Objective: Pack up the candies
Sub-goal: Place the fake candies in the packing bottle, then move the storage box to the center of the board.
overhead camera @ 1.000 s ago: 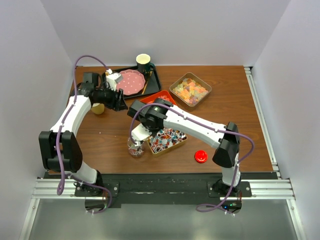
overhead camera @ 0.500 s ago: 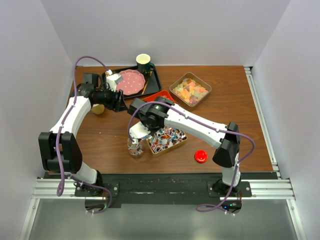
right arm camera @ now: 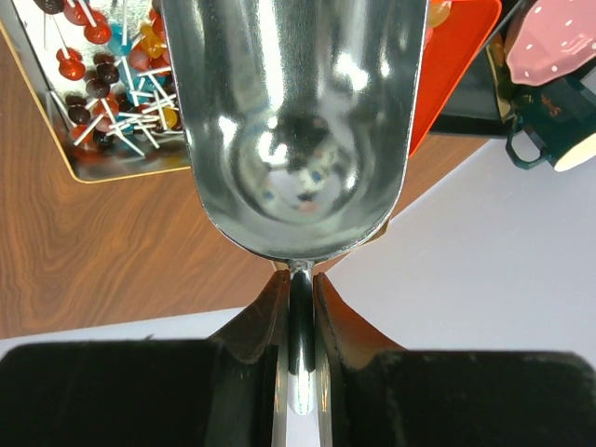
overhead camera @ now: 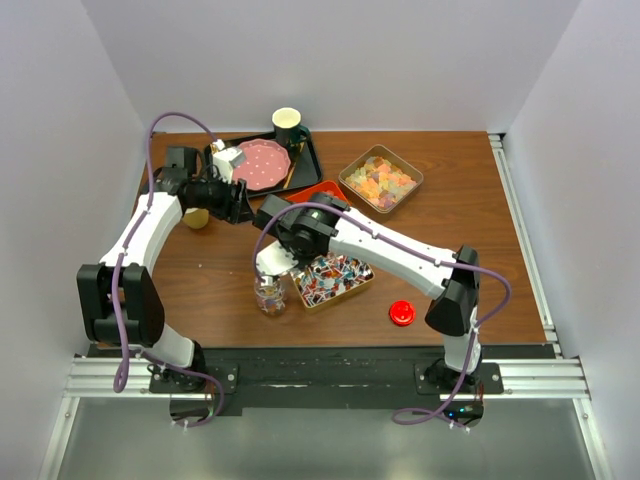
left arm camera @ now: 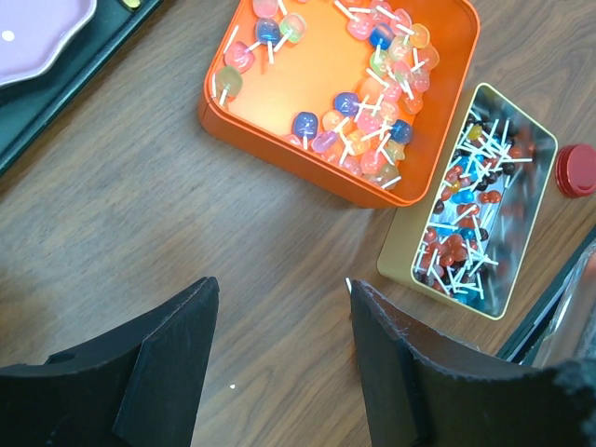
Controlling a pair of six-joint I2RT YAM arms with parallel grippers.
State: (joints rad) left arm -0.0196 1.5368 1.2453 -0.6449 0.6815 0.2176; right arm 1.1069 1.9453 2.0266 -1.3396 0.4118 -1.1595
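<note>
My right gripper (overhead camera: 282, 250) is shut on the handle of a shiny metal scoop (right arm camera: 293, 121), which hangs over a clear glass jar (overhead camera: 270, 296) near the table's front. The scoop bowl looks empty in the right wrist view, where my gripper (right arm camera: 299, 279) pinches the handle. Wrapped stick candies fill a gold tin (overhead camera: 335, 280) beside the jar, and it also shows in the left wrist view (left arm camera: 475, 223). More candies lie in an orange tin (left arm camera: 345, 93). Pale gummy pieces fill a tin (overhead camera: 380, 182) at the back right. My left gripper (overhead camera: 243, 203) is open and empty above bare wood (left arm camera: 284, 298).
A round red lid (overhead camera: 402, 313) lies on the table at the front right. A black tray (overhead camera: 305, 160) at the back holds a pink plate (overhead camera: 262, 163) and a green cup (overhead camera: 288, 125). A small yellow cup (overhead camera: 196, 217) stands by the left arm.
My right gripper has raised the scoop very slightly, over the jar. The left arm has not moved.
</note>
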